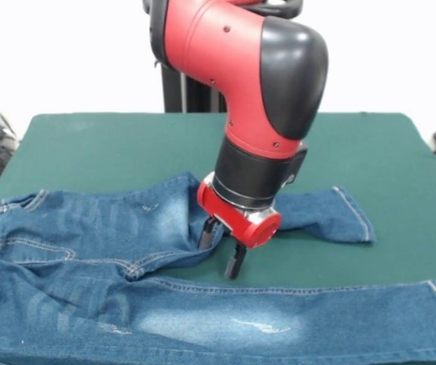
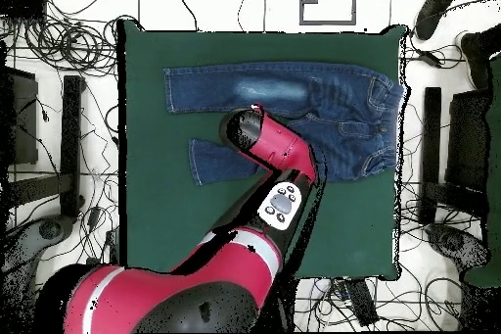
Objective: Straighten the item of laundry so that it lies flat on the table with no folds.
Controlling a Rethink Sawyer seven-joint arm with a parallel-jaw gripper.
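The item of laundry (image 1: 89, 258), a pair of blue jeans, lies near the front edge of the green table (image 1: 89, 144), its waist at the left. The near leg stretches right, past a pale faded patch (image 1: 225, 323). The far leg ends at a hem (image 1: 355, 217). My gripper (image 1: 222, 249) hangs low over the gap between the two legs, open. One fingertip (image 1: 206, 236) is at the far leg's edge, the other over the green cloth. From overhead the jeans (image 2: 323, 95) lie across the far half of the table (image 2: 147, 213), and the arm (image 2: 269, 149) hides the gripper.
Tangled cables (image 2: 59, 46) and black stands (image 2: 70, 134) surround the table on the floor. The jeans' waist reaches the table's edge (image 2: 399, 115). Green cloth shows behind the jeans in the front view (image 1: 370, 152).
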